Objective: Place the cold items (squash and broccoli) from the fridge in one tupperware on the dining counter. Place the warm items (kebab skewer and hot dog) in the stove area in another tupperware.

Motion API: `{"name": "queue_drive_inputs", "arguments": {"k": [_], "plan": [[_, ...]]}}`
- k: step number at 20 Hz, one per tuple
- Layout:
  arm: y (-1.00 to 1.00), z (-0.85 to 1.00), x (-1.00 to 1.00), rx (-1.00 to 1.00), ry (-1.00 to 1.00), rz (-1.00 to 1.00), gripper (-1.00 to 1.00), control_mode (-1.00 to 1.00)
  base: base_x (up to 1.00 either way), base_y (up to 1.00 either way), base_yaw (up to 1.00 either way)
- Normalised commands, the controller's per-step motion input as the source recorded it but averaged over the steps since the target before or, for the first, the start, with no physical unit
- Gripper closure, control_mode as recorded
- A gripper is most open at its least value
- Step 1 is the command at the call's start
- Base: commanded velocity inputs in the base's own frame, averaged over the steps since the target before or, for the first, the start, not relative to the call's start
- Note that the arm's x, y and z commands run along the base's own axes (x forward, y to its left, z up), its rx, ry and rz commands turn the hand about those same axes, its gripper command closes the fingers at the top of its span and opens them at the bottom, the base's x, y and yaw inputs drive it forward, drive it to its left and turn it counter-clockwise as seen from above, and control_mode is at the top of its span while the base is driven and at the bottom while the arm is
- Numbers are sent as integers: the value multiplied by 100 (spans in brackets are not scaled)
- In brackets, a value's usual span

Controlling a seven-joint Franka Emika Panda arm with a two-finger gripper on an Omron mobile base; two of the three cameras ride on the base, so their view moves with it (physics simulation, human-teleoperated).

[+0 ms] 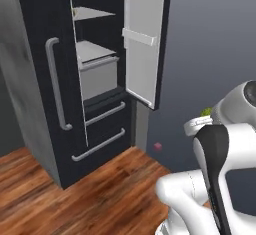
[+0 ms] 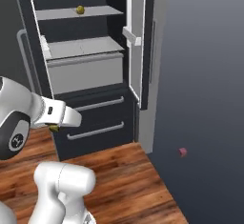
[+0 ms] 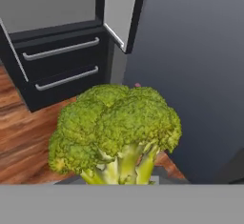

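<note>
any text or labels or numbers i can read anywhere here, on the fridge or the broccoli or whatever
None: no readable text, label, brand, number or sign appears in any of the three views.
The fridge, its open door and its drawer handles are plain, with no print.
The broccoli in the hand view bears no sticker or tag.
The small yellow item on the fridge shelf is too small to show any marking.

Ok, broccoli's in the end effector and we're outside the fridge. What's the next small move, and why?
Probably turn the base away from the fridge toward the dining counter. The broccoli sits gripped in the end effector, clear of the shelves, and no tupperware is in sight here. A small yellowish item, likely the squash, remains on the upper shelf for a later trip.
</note>
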Motion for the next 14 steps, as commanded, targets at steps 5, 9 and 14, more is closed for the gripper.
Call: {"name": "queue_drive_inputs", "arguments": {"k": [5, 9, 14], "plan": [[0, 0, 0, 0, 0, 0, 100, 100, -99, 39, -33], [0, 0, 0, 0, 0, 0, 100, 100, -100, 55, 10], [0, 0, 0, 0, 0, 0, 100, 100, -99, 51, 37]]}}
